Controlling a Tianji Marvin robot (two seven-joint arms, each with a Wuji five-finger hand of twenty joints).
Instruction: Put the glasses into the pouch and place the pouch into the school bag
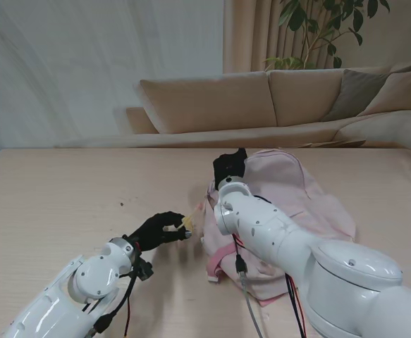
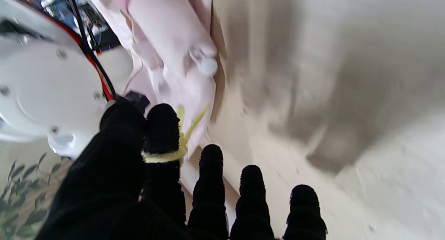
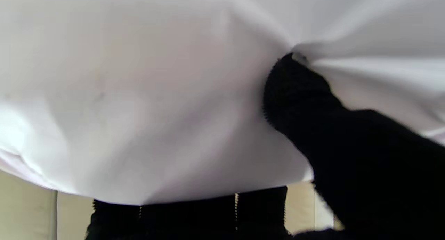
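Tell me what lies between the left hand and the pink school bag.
Only a yellow cord, pinched by the left hand, reaching the school bag; the left wrist view shows it.

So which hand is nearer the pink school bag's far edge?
Right. The right hand grips the school bag fabric there; the left hand pinches something yellow by its near-left edge.

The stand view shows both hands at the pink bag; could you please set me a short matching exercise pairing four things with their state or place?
Things:
1. Left hand
2. Right hand
3. Soft pink fabric school bag
4. Beige sofa

States or places:
a. behind the table's far edge
b. pinching a small yellow piece at the bag's left edge
c. gripping the bag's fabric on its far side
d. lying slumped on the wooden table

Pairs: 1-b, 2-c, 3-d, 4-a
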